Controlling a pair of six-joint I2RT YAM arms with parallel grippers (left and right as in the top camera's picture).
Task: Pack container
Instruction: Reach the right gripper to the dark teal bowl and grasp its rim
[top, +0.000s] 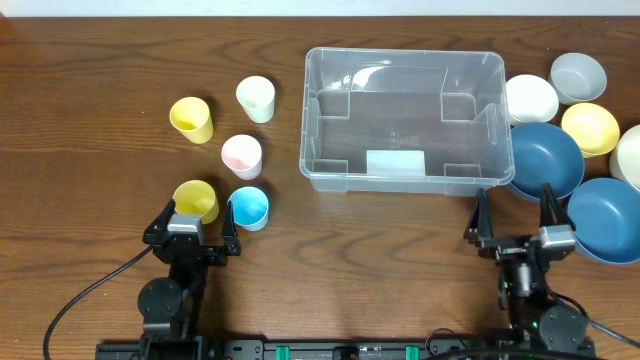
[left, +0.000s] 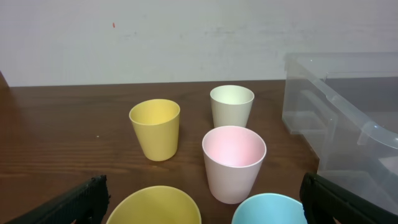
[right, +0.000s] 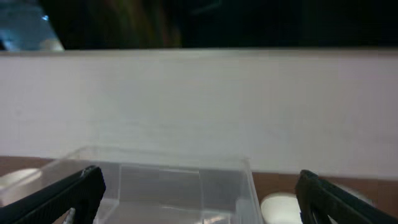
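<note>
Overhead view: we judge this the start, nothing packed yet. Container (top: 404, 52) sits empty, mid-worktop (top: 110, 285). Left pincer (top: 198, 214) is spread wide and holds nothing, just in front of yellow cup (top: 196, 199) and blue cup (top: 248, 206). Right pincer (top: 512, 205) is likewise released, near dark blue bowl (top: 548, 158). Next move, we think: reach one item, clench, lift over rim. Worktop is dark wood grain; plain white wall (left: 186, 37) stands behind.

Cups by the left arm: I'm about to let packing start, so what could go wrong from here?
1. The near yellow cup and blue cup stand close together just ahead of the open left gripper; closing on one could tip the other.
2. The dark blue bowl sits close against the container and the white bowl, so the right gripper may nudge those when lifting it.
</note>
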